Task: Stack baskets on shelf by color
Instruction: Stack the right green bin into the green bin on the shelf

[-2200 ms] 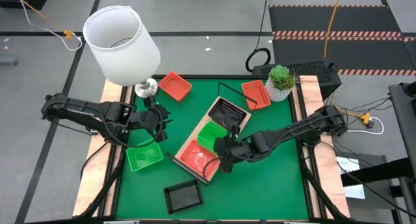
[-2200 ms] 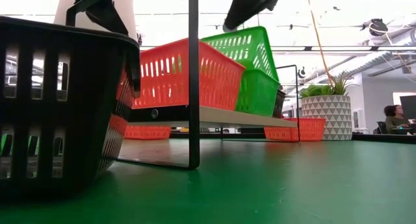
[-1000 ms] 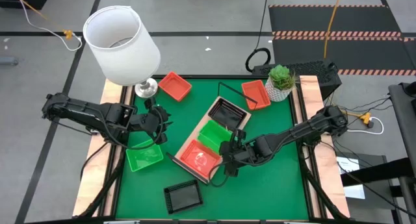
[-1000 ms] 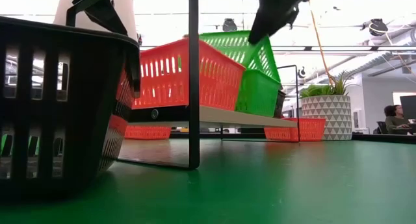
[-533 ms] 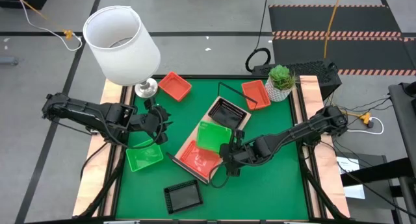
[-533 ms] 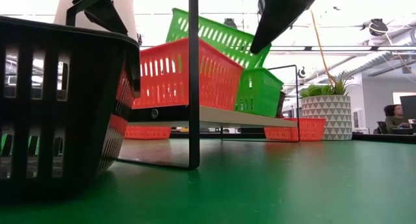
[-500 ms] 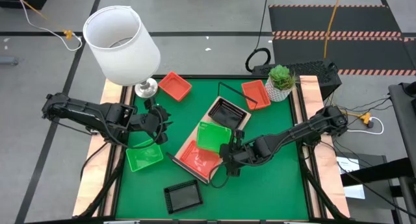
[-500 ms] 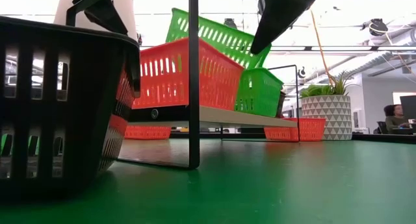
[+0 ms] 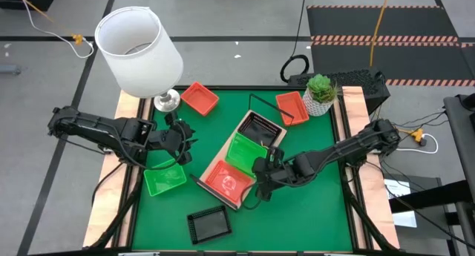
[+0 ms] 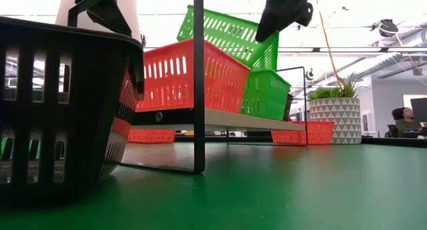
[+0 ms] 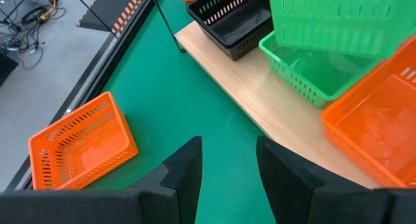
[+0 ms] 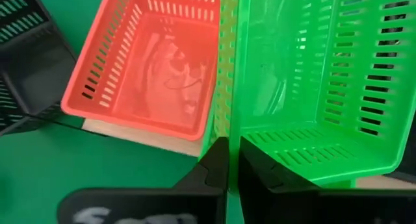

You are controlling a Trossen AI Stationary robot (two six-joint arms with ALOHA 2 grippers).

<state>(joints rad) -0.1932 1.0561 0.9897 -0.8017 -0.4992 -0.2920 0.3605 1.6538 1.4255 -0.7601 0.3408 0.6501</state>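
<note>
On the light-wood shelf (image 11: 260, 113), which lies slantwise mid-table, stand a black basket (image 9: 260, 128), a green basket (image 10: 263, 93) and an orange basket (image 9: 225, 180). A second green basket (image 10: 227, 33) hangs tilted above the first, with my right gripper (image 9: 260, 169) shut on it. My left gripper (image 9: 184, 141) hovers open over the mat left of the shelf, holding nothing. On the mat lie a green basket (image 9: 165, 179), a black one (image 9: 208, 225) and two orange ones (image 9: 200, 98) (image 9: 292, 107). My right gripper pinches the upper green basket's long side wall at its rim (image 12: 231, 130) near a corner, one finger inside the basket and one outside, next to the orange basket. The fingers slant down from the table's right. The basket is tilted, its far end swung up; whether its low end touches the basket below, I cannot tell.
A white lamp (image 9: 137, 52) stands at the far left corner and a potted plant (image 9: 320, 93) at the far right. The black basket near the front edge fills the low view's left (image 10: 60, 110). Green mat (image 9: 312, 204) lies bare right of the shelf.
The upper green basket, which already stood tilted in the lower green one, has tipped and come up with my right gripper at its long side wall. Its end away from the gripper has swung upward. The gripper has rolled a little.
</note>
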